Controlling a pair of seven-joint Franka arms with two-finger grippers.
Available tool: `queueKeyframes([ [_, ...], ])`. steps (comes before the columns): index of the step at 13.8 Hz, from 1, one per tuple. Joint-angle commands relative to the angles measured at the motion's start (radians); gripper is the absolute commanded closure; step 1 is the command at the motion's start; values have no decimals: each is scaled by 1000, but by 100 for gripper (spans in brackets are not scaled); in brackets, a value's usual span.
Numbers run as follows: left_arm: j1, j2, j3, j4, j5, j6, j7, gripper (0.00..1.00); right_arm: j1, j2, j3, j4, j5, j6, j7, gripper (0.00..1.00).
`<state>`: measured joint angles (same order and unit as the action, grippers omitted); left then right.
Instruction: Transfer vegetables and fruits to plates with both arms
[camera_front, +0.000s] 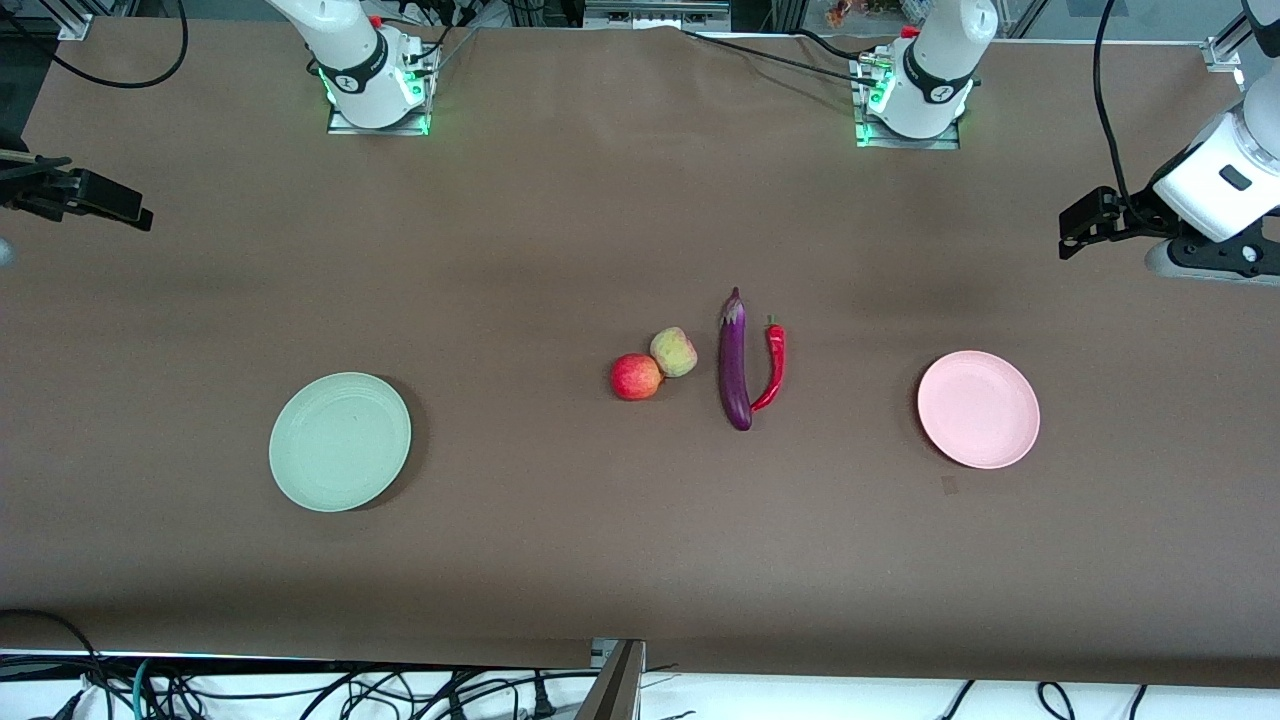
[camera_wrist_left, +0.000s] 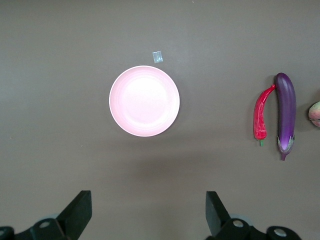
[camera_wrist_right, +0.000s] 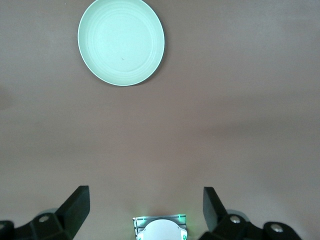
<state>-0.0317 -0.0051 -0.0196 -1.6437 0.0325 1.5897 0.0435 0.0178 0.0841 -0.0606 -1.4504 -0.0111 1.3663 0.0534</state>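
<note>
Mid-table lie a purple eggplant (camera_front: 735, 365) and a red chili pepper (camera_front: 772, 367) side by side. Beside them, toward the right arm's end, a red fruit (camera_front: 635, 377) touches a yellowish-green fruit (camera_front: 674, 351). The mint green plate (camera_front: 340, 441) sits empty toward the right arm's end, the pink plate (camera_front: 978, 409) empty toward the left arm's end. My left gripper (camera_front: 1075, 235) hangs open in the air at its end of the table; its wrist view looks down on the pink plate (camera_wrist_left: 144, 101), chili (camera_wrist_left: 261, 114) and eggplant (camera_wrist_left: 286, 111). My right gripper (camera_front: 130, 210) hangs open at its own end, with the mint plate (camera_wrist_right: 121, 41) below.
The two arm bases (camera_front: 375, 85) (camera_front: 915, 95) stand along the table edge farthest from the front camera. A small scrap of tape (camera_front: 949, 485) lies by the pink plate, nearer to the front camera. Cables (camera_front: 300, 690) run below the near edge.
</note>
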Motion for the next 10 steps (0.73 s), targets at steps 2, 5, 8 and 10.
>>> queueKeyframes([
  [2, -10, 13, -2, 35, 3, -31, 6, 0, -4, 0, 7, 5, -15, 4, -17, 0],
  [5, -7, 14, -2, 39, 3, -36, 7, 0, -3, -1, 7, 5, -15, 4, -17, 0],
  [8, -8, 28, 0, 39, 3, -45, 3, 0, -4, -1, 7, 5, -16, 2, -18, 0],
  [10, -7, 43, 0, 38, 3, -65, 7, 0, -3, -1, 7, 7, -15, 4, -18, 0],
])
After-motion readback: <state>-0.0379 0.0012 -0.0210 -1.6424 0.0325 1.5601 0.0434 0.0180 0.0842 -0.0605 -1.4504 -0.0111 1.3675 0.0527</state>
